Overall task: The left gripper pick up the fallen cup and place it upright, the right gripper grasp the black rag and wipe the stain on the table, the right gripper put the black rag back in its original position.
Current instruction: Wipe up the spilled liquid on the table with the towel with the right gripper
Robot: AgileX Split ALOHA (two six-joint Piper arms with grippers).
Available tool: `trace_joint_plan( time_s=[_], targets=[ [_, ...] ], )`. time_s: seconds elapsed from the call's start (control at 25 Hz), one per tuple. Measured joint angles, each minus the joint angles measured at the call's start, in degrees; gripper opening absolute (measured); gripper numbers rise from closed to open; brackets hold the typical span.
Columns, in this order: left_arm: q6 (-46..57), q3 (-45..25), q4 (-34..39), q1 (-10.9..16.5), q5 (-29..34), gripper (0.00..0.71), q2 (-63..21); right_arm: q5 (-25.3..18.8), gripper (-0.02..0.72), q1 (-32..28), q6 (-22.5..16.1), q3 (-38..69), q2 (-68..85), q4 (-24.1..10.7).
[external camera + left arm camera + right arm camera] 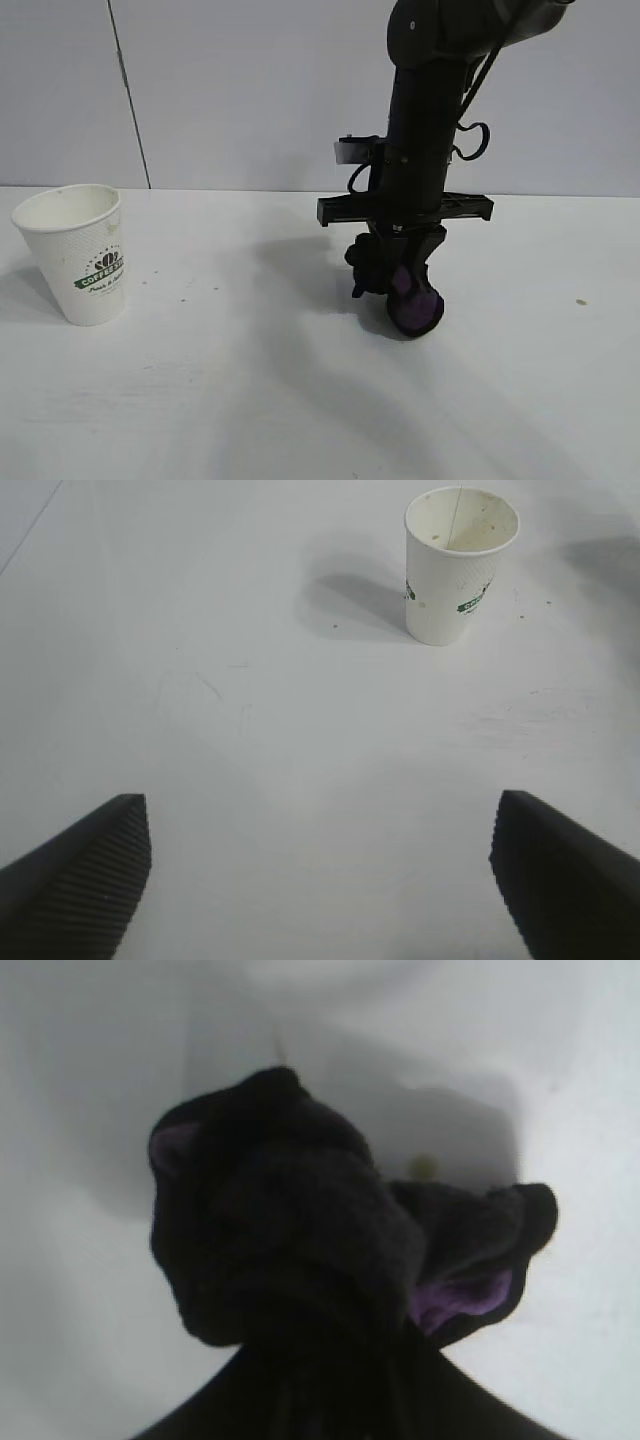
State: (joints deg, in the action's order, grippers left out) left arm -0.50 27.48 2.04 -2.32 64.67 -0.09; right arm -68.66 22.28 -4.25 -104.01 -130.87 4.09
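One step done, white paper cup (77, 254) upright far left | my right pincer (398, 285) clamps soft black rag (408, 297), wiping white desk (250, 400) | left pincer (320, 865) wide open, empty | next: return rag.

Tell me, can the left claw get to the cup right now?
Probably yes. The left gripper is open and faces the upright cup across bare table, with nothing lying between them.
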Motion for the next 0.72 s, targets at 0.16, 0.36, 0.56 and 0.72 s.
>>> trace_joint_plan(
  time_s=[0.16,0.36,0.56,0.72],
  targets=[
    [0.00,0.00,0.00,0.00,0.00,0.664,0.00,-0.48,0.094,0.00,1.27,0.00,0.18,1.33],
    [0.00,0.00,0.00,0.00,0.00,0.664,0.00,-0.54,0.094,0.00,2.74,-0.02,0.36,1.16],
    [0.00,0.00,0.00,0.00,0.00,0.664,0.00,-0.54,0.094,-0.22,2.03,-0.02,0.36,-7.70],
    [0.00,0.00,0.00,0.00,0.00,0.664,0.00,-0.54,0.094,-1.12,-0.91,-0.02,0.36,-12.73]
  ],
)
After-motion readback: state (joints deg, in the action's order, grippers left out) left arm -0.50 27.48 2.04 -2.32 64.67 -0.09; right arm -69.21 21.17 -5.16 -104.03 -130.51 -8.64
